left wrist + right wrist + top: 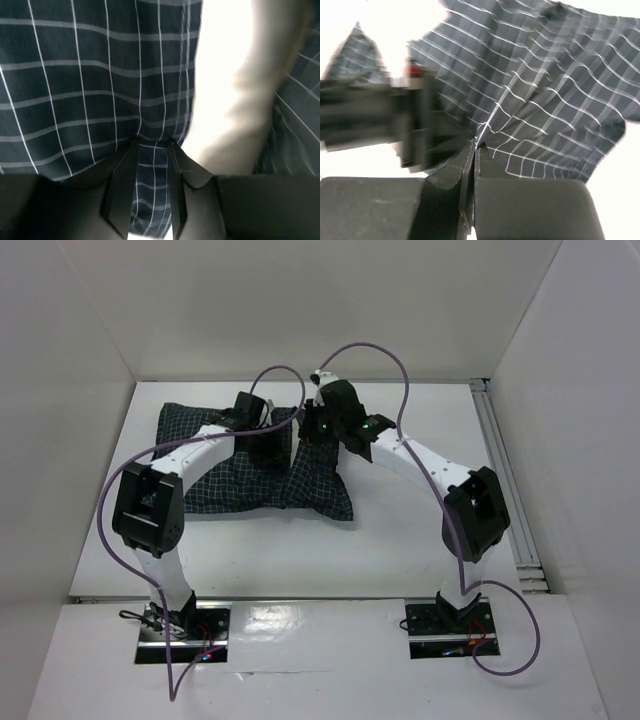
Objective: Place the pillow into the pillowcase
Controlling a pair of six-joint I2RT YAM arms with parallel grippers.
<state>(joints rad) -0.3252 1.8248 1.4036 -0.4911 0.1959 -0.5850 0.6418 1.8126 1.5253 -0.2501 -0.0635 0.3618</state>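
**Pillowcase (250, 465) crumpled at the far middle of the table (400, 540); pillow (235, 100) showing cream between its folds.**
Handling, as judged: the pillowcase is limp, light and prone to slipping, so take it at a hem; the pillow is soft and bulky, so push it rather than pinch it. The right gripper (475, 145) is clenched on a fabric ridge. The left gripper (152, 145) is part-open with its tips against the cloth; no firm grasp is evident.
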